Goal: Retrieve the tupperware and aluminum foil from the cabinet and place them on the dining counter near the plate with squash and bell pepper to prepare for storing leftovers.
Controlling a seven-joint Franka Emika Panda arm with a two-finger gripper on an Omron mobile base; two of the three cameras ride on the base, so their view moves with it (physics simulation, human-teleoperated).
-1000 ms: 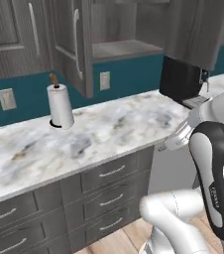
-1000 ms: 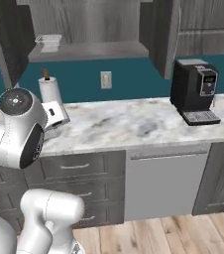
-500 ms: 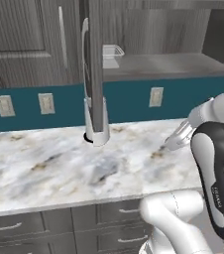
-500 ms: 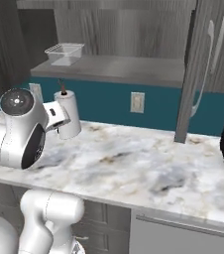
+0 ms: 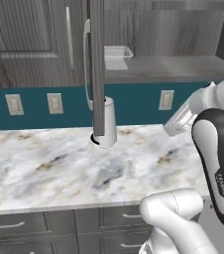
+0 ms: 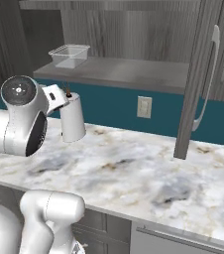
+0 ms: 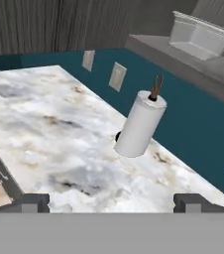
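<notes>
Marble counter (image 6: 134,173), teal backsplash (image 5: 134,101) — tupperware (image 6: 69,54) on the cabinet (image 6: 129,69) shelf, gripper (image 7: 113,201) spread apart, empty.

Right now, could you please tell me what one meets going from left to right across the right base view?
Tupperware on the cabinet shelf → paper towel roll → wall outlet → open cabinet door with its handle.

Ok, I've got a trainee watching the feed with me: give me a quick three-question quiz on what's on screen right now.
1. True or false: the tupperware sits on the marble counter.
2. What stands on the counter below the cabinet shelf? A) paper towel roll B) kettle C) plate
3. Fill in: the gripper holds ____.

Key: 1 false, it is on the cabinet shelf. 2 A. 3 nothing; its fingertips stand wide apart with only counter between them.
</notes>
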